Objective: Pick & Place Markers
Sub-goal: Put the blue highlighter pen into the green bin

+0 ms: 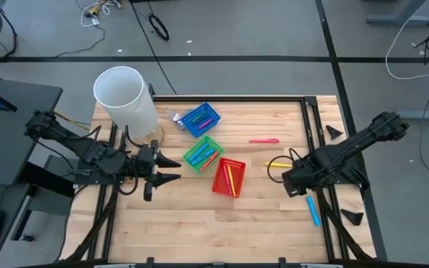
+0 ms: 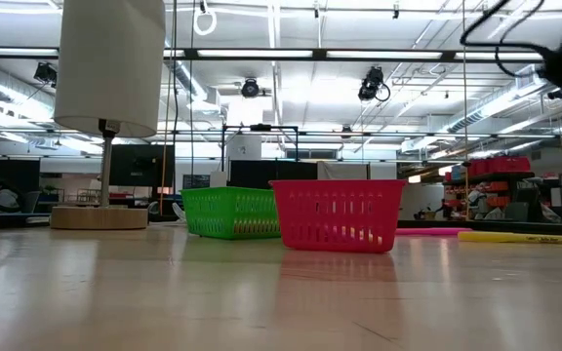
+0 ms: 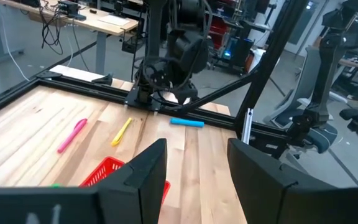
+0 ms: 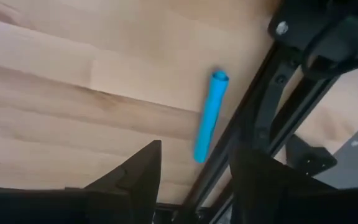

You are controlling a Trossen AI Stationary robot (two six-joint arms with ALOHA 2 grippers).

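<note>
Looking straight down, the high view alone shows all three baskets on the bench (image 1: 199, 223): a blue basket (image 1: 200, 119) farthest, a green basket (image 1: 202, 153) in the middle and a red basket (image 1: 228, 177) nearest, each holding markers. Right of them a pink marker (image 1: 264, 140) and a yellow marker (image 1: 276, 164) lie loose, and a blue marker (image 1: 313, 208) rests by the right rail. The left tool (image 1: 171, 170) hovers just left of the green basket, fingers apart and empty; the right tool (image 1: 292, 186) sits above the bench near the blue marker. Its wrist view gives what the overhead cannot: the blue marker (image 4: 207, 116) lies free beyond the parted, empty fingers (image 4: 135, 171), beside the dark frame. The low view hides the blue basket and the blue marker, showing only the green and red baskets, the pink and yellow markers and a white lamp (image 2: 110, 63).
</note>
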